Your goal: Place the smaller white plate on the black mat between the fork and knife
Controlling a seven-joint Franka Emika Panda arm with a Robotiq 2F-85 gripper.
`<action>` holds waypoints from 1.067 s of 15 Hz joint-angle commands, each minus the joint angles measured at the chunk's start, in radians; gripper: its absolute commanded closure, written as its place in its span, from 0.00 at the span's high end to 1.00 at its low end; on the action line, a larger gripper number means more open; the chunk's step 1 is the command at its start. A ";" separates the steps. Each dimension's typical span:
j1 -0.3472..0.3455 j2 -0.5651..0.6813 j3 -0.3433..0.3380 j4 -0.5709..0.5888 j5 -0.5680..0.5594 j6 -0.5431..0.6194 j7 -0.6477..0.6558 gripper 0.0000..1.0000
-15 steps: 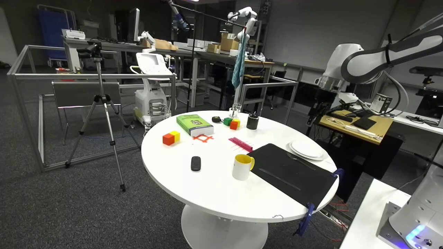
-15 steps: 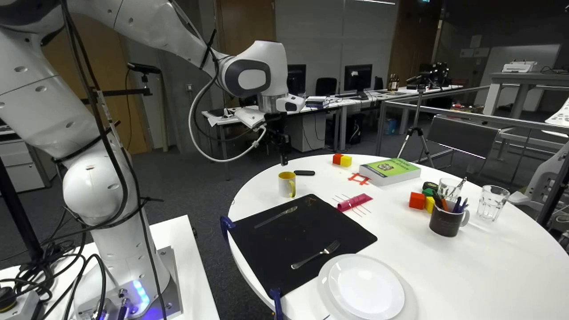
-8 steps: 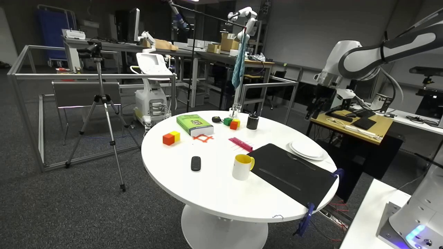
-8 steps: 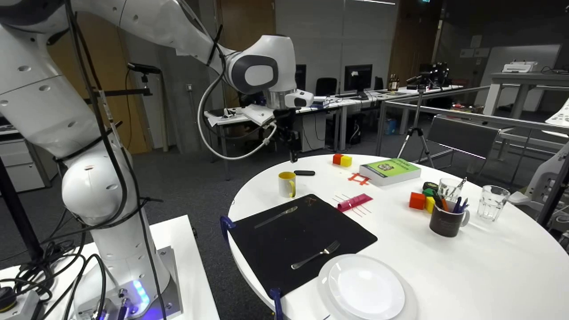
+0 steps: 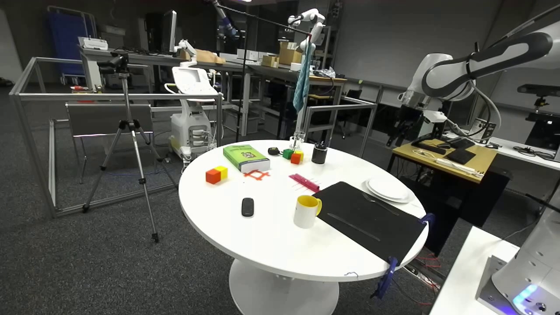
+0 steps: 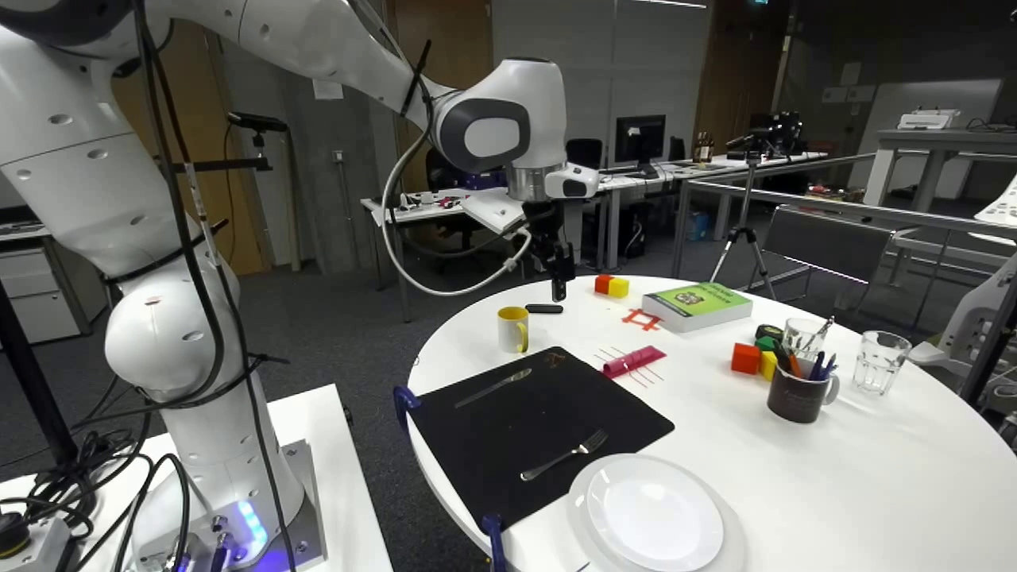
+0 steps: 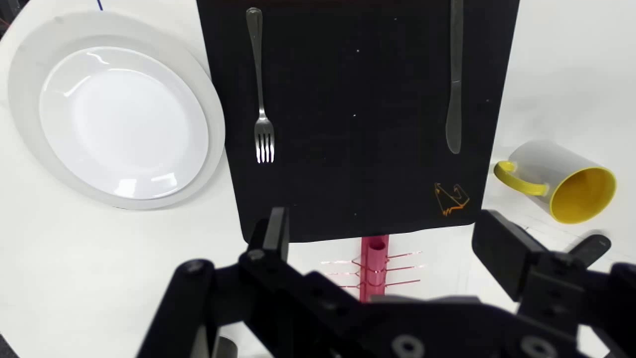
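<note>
Placement not begun, by our reading. The smaller white plate (image 7: 124,122) lies on the larger white plate (image 7: 59,37), beside the black placemat (image 7: 353,164) on the fork side. The larger plate's rim reaches the placemat's edge; whether it overlaps we cannot tell. The four-tined fork (image 7: 264,127) and table knife (image 7: 454,109) lie roughly parallel on the placemat, bare black between them.

The Robotiq gripper (image 7: 382,232) hangs above the level of the round white tabletop (image 7: 99,263), well apart from both plates. Its fingers (image 7: 502,256) stand wide apart with nothing held. Step in hand, we judge: approach for pick-up.

Method notes. In the wrist view the smaller plate sits off-centre: the exposed band of the larger one is widest toward the upper left, and the rims nearly meet toward the lower right. We would pinch at the wide band, where a finger has room outside the smaller rim; at the narrow side we risk catching both plates. The shiny rim will probably slip, so we want a firm grip before raising. Lift level, high enough to pass over the fork. The fork-knife gap looks only about as wide as the plate: centre first, lower flat, then release.
</note>
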 commanded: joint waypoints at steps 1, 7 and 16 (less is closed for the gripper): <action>-0.025 0.047 -0.034 0.051 0.041 0.004 -0.116 1.00; -0.048 0.060 -0.107 0.055 0.125 -0.013 -0.347 1.00; -0.118 0.091 -0.210 0.085 0.240 -0.062 -0.626 1.00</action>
